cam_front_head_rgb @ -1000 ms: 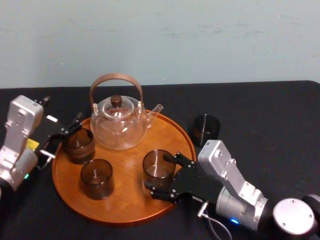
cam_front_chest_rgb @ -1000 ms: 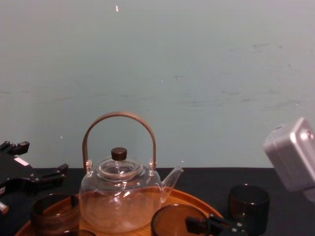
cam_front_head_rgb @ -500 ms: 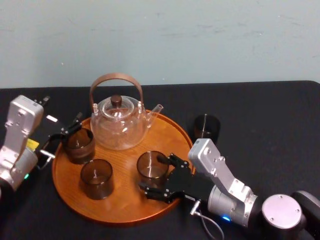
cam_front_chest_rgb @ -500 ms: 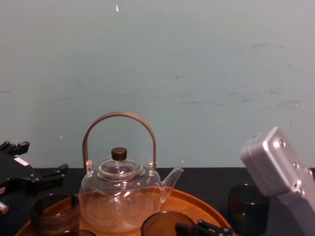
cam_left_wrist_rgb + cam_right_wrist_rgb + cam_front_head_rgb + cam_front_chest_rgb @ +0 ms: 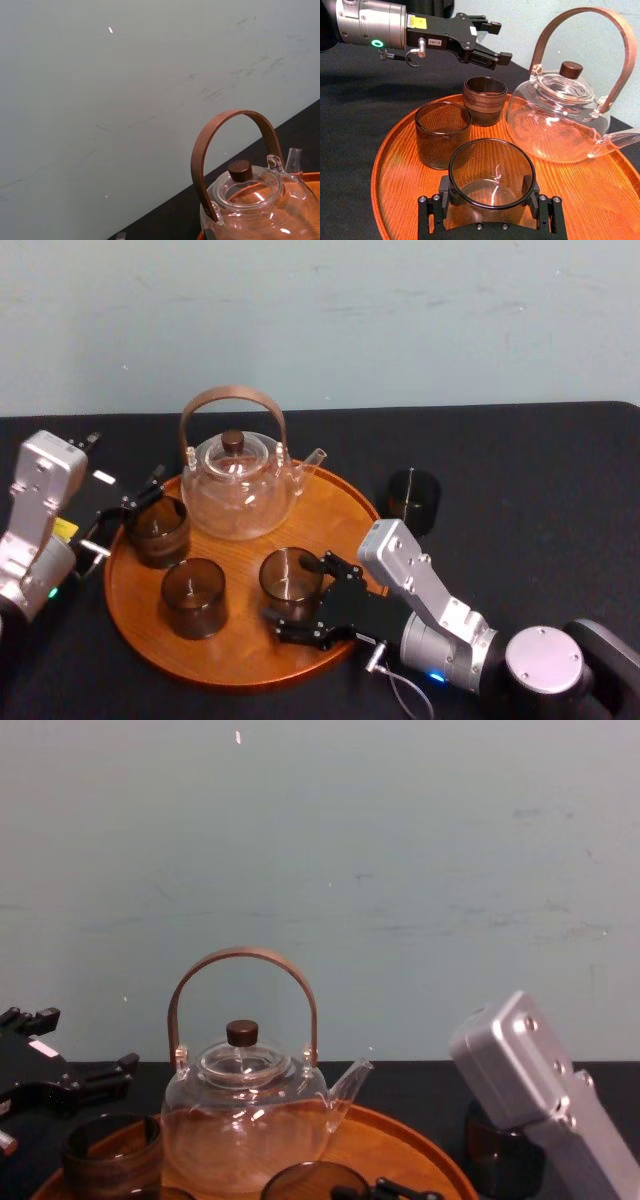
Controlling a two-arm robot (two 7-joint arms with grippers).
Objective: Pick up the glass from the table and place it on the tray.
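Black desk (image 5: 520, 490) carries the tray (image 5: 250, 655); nearest, the right tool (image 5: 297, 602), closed around the glass (image 5: 290, 578), has slid it further inward over the wood, probably not yet set down. Farther left, the left tool (image 5: 128, 515) waits spread beside a cup (image 5: 157, 530).

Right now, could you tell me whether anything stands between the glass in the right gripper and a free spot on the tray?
Nothing visible does. The right gripper holds the glass over bare wood of the tray, clear of the neighbouring glass and the glass teapot. The left gripper hovers at the tray's left edge.
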